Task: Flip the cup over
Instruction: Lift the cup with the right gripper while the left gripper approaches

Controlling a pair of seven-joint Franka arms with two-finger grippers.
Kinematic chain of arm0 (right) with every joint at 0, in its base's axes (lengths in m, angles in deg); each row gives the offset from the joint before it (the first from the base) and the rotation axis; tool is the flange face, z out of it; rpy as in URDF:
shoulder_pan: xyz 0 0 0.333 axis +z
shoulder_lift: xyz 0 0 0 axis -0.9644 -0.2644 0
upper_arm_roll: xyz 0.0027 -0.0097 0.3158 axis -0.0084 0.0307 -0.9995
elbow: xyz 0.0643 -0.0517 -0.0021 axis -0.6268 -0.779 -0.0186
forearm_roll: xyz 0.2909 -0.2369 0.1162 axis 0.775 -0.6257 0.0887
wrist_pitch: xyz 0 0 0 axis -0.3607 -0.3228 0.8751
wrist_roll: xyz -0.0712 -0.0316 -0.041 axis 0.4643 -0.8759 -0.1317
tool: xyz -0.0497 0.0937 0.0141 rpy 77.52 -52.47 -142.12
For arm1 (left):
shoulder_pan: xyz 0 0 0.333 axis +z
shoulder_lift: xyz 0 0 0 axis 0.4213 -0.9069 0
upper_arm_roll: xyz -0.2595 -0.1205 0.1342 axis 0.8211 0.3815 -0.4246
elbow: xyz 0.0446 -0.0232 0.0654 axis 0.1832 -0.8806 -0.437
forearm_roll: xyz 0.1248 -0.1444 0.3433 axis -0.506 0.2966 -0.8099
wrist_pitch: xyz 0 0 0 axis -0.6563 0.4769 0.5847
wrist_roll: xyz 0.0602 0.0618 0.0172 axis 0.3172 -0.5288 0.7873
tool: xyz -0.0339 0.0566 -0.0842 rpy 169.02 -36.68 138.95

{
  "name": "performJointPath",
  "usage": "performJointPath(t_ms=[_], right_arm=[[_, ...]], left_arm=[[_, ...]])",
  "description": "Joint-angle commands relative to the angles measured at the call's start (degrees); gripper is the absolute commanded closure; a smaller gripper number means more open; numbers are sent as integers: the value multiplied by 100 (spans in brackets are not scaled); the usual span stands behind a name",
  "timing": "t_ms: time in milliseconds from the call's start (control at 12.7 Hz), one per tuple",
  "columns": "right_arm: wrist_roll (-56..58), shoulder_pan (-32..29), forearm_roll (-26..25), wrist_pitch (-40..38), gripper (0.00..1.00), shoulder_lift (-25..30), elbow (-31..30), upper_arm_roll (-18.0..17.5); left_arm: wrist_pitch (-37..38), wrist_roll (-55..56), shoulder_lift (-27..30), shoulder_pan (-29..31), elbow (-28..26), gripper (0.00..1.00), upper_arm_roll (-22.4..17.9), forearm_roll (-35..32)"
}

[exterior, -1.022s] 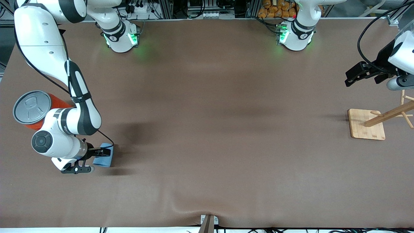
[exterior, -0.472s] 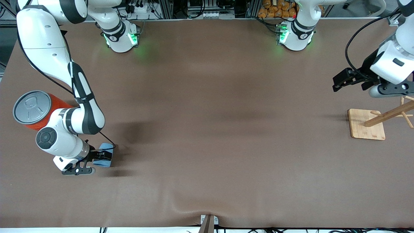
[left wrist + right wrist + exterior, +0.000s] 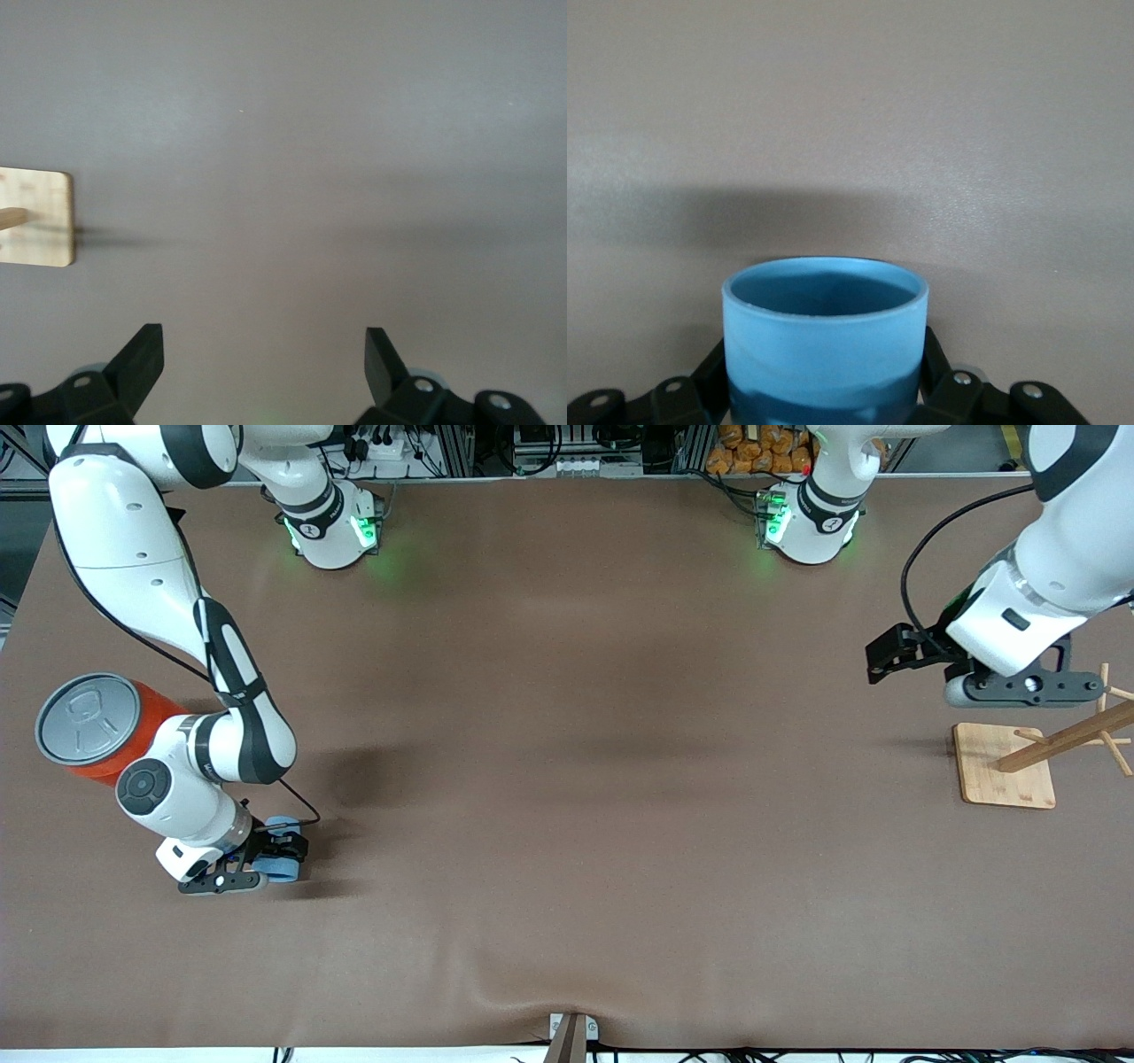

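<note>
1. The right gripper [image 3: 282,854], low at the lower left of the front view, is clenched around the cup [image 3: 282,849], a small light blue cup lying on the table [image 3: 567,779].
2. An orange can [image 3: 89,726] stands above it in the frame, close by the arm.
3. The left gripper [image 3: 886,662], at the upper right, moves left and down with jaws spread, above a wooden stand [image 3: 1005,766].
4. Risk: the smooth, tapered cup may slip while turning, or the arm's elbow may knock the can.
</note>
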Motion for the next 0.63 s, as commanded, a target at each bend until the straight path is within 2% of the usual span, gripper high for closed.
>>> performJointPath(t_ms=[0, 79, 315, 551], right_arm=[[421, 22, -61, 3, 88, 159, -172, -21], [710, 74, -61, -119, 90, 342, -163, -30], [1239, 564, -44, -1153, 90, 992, -101, -65], [2299, 1522, -9, -1280, 90, 1030, 205, -196]], left_arm=[[-30, -111, -194, 28, 50, 0, 34, 336], [-30, -111, -256, 19, 41, 0, 52, 390], [-56, -102, -345, -121, 41, 0, 105, 408], [-65, -50, -458, -183, -3, 0, 122, 434]])
